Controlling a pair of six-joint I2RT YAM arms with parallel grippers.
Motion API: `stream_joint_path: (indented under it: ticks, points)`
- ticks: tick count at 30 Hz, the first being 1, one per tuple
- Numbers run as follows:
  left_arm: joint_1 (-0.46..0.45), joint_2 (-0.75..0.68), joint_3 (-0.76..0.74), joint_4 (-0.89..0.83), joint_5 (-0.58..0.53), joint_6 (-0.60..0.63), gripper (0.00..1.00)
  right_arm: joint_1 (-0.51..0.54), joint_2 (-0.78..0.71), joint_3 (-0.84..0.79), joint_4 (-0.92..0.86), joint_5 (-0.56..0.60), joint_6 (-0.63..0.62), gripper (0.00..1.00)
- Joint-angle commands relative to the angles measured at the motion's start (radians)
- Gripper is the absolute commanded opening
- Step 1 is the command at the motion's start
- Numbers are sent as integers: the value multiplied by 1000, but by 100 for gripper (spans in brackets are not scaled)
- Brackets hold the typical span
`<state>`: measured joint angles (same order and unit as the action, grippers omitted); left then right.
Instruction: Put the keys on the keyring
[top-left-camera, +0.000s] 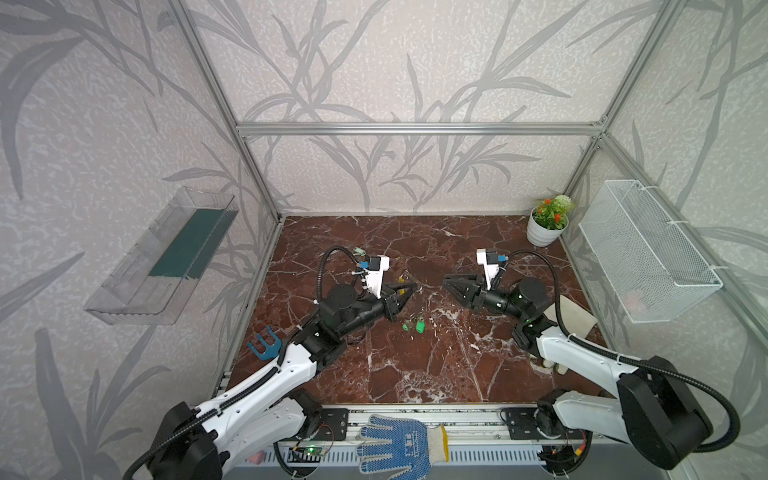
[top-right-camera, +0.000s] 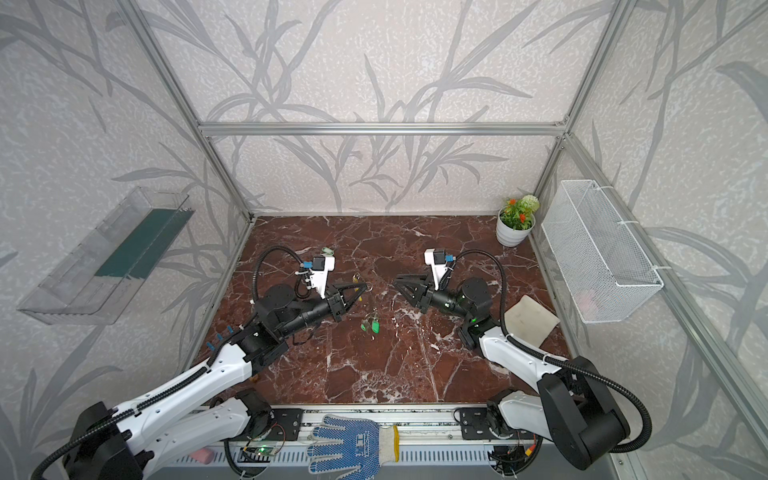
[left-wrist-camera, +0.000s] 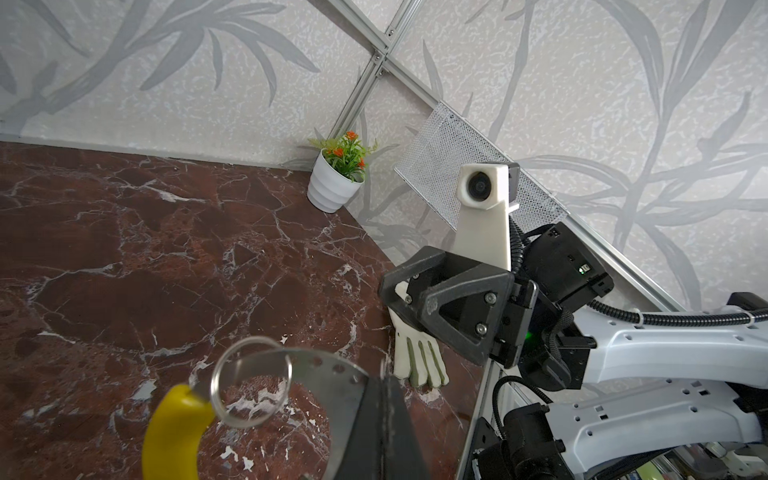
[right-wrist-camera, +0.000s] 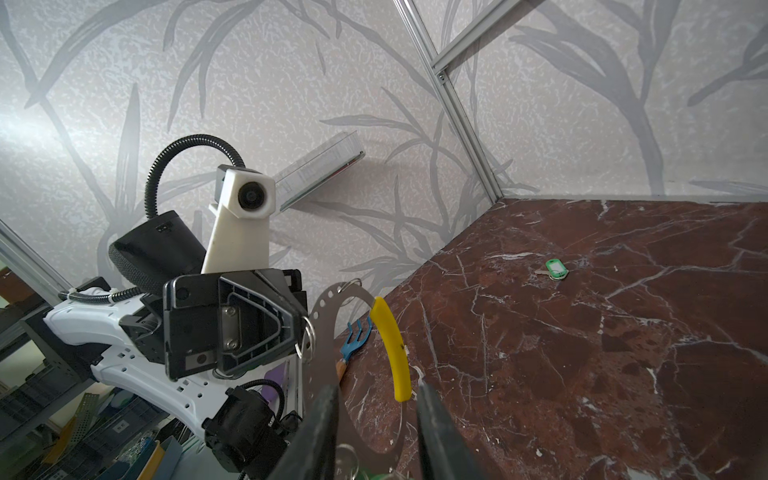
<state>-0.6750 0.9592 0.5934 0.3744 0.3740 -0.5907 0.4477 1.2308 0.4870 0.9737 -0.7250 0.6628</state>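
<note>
My left gripper is shut on the perforated grey band of the keyring and holds it above the table; the yellow sleeve curves off to one side. A small split ring hangs on the band. My right gripper faces it, open, with the end of the yellow sleeve showing between the fingers. Green keys sit low below the ring, seen in both top views. One more green key lies alone on the marble, far back by the left arm's camera.
A potted plant stands in the back right corner beside a white wire basket. A clear shelf hangs on the left wall. A blue hand rake lies at the left edge, a pale glove at the right edge, and a blue-dotted glove on the front rail.
</note>
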Motion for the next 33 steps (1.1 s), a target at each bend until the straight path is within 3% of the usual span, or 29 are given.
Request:
stream_joint_path:
  ticks: [1, 7, 16, 22, 27, 33]
  points:
    - [-14, -23, 46, -81, -99, 35, 0, 4, -3, 1, 14, 25, -10, 35]
    - [-37, -17, 88, -201, -250, 41, 0, 28, -25, 0, -43, 58, -73, 35]
    - [-78, -3, 140, -298, -378, 57, 0, 44, -13, 5, -62, 76, -97, 36]
    - [-86, 1, 119, -241, -330, 114, 0, 63, -16, 32, -151, 96, -146, 36]
    - [-86, 15, 94, -174, -194, 216, 0, 83, -37, 56, -263, 152, -185, 36]
    - [-86, 42, 102, -171, -84, 259, 0, 98, -57, 56, -248, 87, -212, 38]
